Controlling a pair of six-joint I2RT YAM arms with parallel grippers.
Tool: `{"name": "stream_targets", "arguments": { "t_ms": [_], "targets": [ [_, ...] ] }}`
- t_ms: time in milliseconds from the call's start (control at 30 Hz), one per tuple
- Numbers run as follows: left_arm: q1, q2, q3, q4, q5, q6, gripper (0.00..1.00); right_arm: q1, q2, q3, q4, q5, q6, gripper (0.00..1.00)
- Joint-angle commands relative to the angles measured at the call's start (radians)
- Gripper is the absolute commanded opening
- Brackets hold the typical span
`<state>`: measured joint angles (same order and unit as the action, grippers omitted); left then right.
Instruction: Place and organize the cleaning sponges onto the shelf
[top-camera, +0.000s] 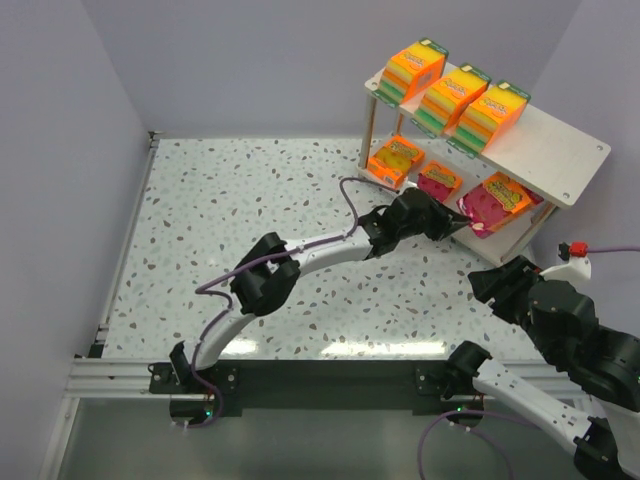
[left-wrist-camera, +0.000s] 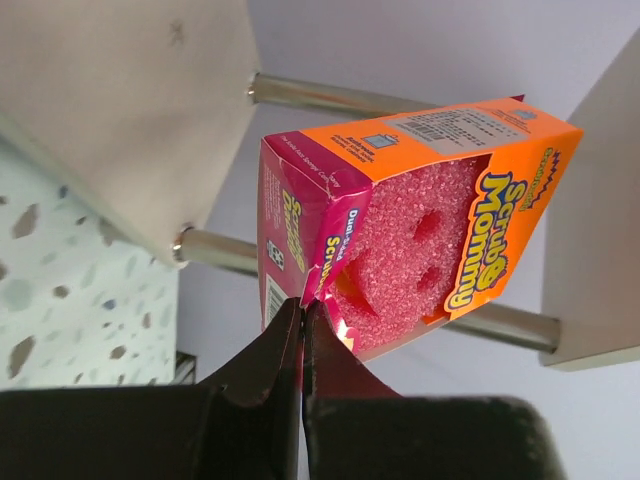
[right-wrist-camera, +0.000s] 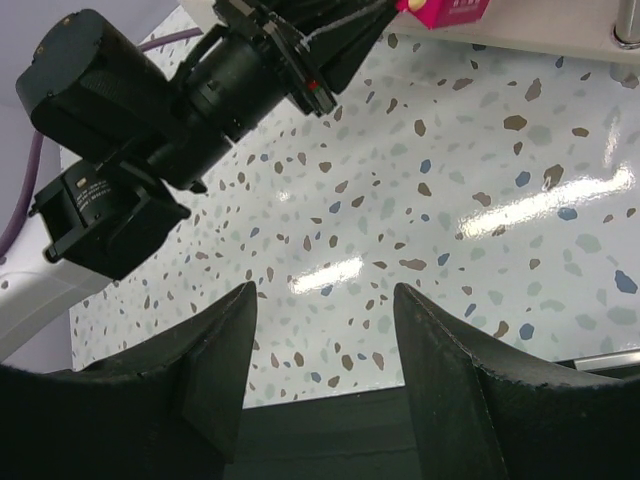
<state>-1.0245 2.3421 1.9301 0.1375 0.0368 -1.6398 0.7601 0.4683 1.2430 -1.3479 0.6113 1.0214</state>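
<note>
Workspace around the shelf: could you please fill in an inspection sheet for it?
Surface: speckled table, with patches of glare.
Job's things: shelf; three thick orange packs on its top board; flat orange pack and magenta pack on the lower board; pink sponge pack tilted at the lower tier.
Clutter: nothing seen.
Grippers: left gripper shut on the pink sponge pack's corner; right gripper open, empty.
Cables: purple cables along both arms.
Surroundings: pale walls.

Left arm (top-camera: 320, 252) outstretched, jaws pinched; right jaws parted.
</note>
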Motion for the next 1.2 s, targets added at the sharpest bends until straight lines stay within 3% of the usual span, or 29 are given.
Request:
{"name": "stream_targets", "arguments": {
  "t_ms": [0,533,633,667,767,1033,1167],
  "targets": [
    [-0.008,0.100,0.125,-0.061,-0.051,-0.115,0.02,0.002,-0.011,0.004,-0.194,0.021,0.026,0.60],
    [-0.009,0.158,0.200,-0.088,-0.123,-0.252,0.04,0.004,-0.019,-0.008,-0.188,0.019,0.025,0.60],
    [-0.008,0.169,0.227,-0.110,-0.126,-0.258,0.18,0.002,-0.022,-0.011,-0.191,0.016,0.031,0.60],
    [-0.009,0.168,0.218,-0.110,-0.123,-0.258,0.30,0.002,-0.026,-0.011,-0.192,0.016,0.032,0.60],
    [-0.011,0.151,0.176,-0.072,-0.120,-0.256,0.49,0.001,-0.028,-0.014,-0.194,0.016,0.036,0.60],
    [-0.009,0.134,0.142,0.088,-0.058,-0.204,0.55,0.002,-0.031,-0.022,-0.191,0.013,0.037,0.60],
    [-0.009,0.053,0.010,0.229,0.014,-0.091,0.52,0.004,-0.034,-0.016,-0.197,0.018,0.039,0.60]
  ]
}}
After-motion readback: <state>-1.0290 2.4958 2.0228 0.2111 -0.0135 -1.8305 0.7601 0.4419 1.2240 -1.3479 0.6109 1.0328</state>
